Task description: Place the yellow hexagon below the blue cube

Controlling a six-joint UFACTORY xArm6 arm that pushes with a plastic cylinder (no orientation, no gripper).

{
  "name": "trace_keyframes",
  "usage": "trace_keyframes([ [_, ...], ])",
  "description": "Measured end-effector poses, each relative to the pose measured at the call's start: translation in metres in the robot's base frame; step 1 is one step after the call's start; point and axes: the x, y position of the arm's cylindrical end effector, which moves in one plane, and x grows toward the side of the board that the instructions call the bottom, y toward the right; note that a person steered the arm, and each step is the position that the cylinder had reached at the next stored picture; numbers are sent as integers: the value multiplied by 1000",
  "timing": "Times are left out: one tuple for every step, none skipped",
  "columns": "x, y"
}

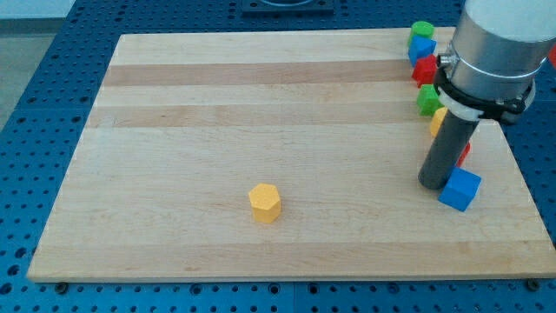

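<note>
The yellow hexagon (264,203) lies on the wooden board (217,104), below the board's middle. The blue cube (460,189) sits near the board's right edge, far to the right of the hexagon and slightly higher in the view. My tip (433,184) rests on the board right at the blue cube's left side, touching it or nearly so. The arm's grey body hangs above the rod and hides part of the blocks behind it.
A cluster of blocks stands at the view's top right: a green block (422,30), a blue block (422,49), a red block (425,69), a green block (429,99), a yellow block (438,121). A red block (466,152) peeks out behind the rod.
</note>
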Motion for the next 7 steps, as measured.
trace_keyframes([
  [-7,-29],
  [-32,-82],
  [-34,-160],
  [-34,-228],
  [-25,-268],
  [1,-279],
  [25,-276],
])
